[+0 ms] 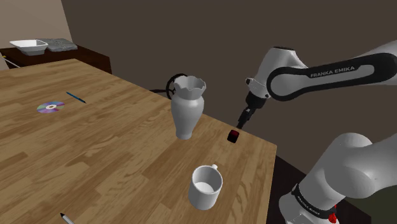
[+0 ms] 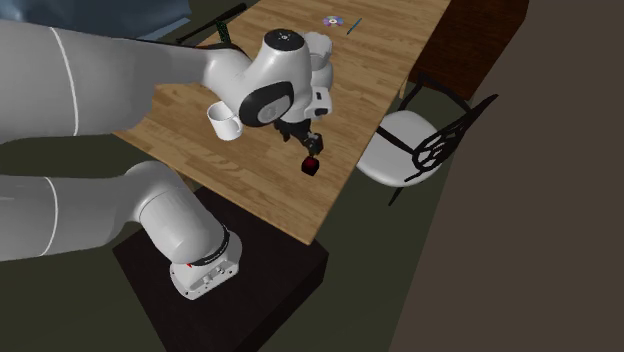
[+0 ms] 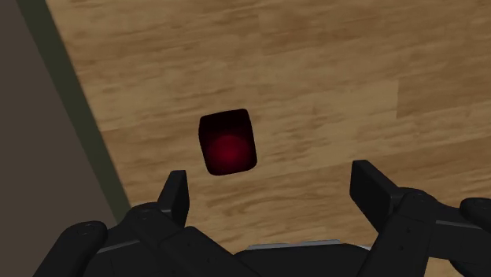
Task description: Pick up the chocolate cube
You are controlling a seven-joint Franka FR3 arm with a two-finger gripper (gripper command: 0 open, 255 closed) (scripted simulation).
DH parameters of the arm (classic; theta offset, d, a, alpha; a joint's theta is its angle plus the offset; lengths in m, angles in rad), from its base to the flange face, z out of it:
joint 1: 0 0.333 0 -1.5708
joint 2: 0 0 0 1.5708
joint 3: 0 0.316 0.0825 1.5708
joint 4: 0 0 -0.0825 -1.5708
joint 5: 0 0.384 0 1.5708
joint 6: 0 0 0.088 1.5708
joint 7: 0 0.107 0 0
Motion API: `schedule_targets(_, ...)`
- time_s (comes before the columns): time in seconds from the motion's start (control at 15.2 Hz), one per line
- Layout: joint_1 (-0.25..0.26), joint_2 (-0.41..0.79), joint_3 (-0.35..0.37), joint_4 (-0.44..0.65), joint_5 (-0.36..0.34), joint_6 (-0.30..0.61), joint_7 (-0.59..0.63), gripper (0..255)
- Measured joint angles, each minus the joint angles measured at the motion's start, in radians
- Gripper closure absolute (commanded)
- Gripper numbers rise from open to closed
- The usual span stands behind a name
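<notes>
Shoulder view, left to right: a disc (image 1: 50, 107) and a blue pen (image 1: 76, 97) lie toward the far left edge of the worktop (image 1: 95, 149). A white vase (image 1: 187, 108) stands upright near the far edge. A white mug (image 1: 205, 186) sits by the near right edge. The dark red cube (image 1: 234, 135) rests near the right corner, just inside the edge. The claw (image 1: 243, 122) hangs just above it, fingers (image 3: 175, 197) wide apart and touching nothing.

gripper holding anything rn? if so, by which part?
Nothing is held. The gripper is open, with its fingers apart above the dark red cube. The cube sits on the wooden table, and neither finger touches it.
</notes>
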Motion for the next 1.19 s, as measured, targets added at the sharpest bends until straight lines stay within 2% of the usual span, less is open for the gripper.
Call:
schedule_targets(0.33,-0.015,0.182,-0.016,-0.049,-0.029,0.236,-0.036,0)
schedule_targets(0.86,-0.011,0.322,-0.027,-0.081,-0.026,0.412,-0.053,0)
schedule_targets(0.92,-0.011,0.328,-0.027,-0.083,-0.025,0.419,-0.053,255)
schedule_targets(1.19,-0.01,0.332,-0.027,-0.084,-0.025,0.427,-0.053,255)
